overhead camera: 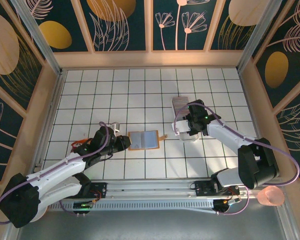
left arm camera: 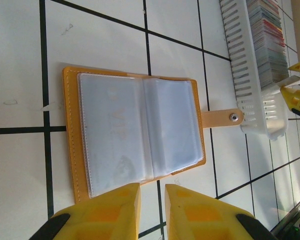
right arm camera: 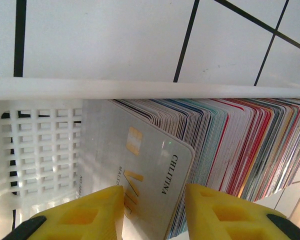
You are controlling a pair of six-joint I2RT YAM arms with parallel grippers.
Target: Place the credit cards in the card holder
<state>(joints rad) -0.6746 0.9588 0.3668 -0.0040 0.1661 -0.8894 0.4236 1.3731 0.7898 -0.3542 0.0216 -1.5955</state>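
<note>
We find the tray (right arm camera: 40,145) under the right jaws and the card holder (left arm camera: 140,130) lying open ahead of the left jaws, which sit nearly together and empty. The credit cards (right arm camera: 230,140) stand on edge for pinching. The right jaws, apart, straddle the front card (right arm camera: 140,165).

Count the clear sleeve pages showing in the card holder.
2 in the card holder: one sleeve page beside the clasp tab, the other sleeve page away from it. More may lie underneath.

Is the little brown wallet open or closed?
Open. The card holder lies spread flat on the table, its clear pockets facing up and its clasp tab sticking out unfastened.
</note>
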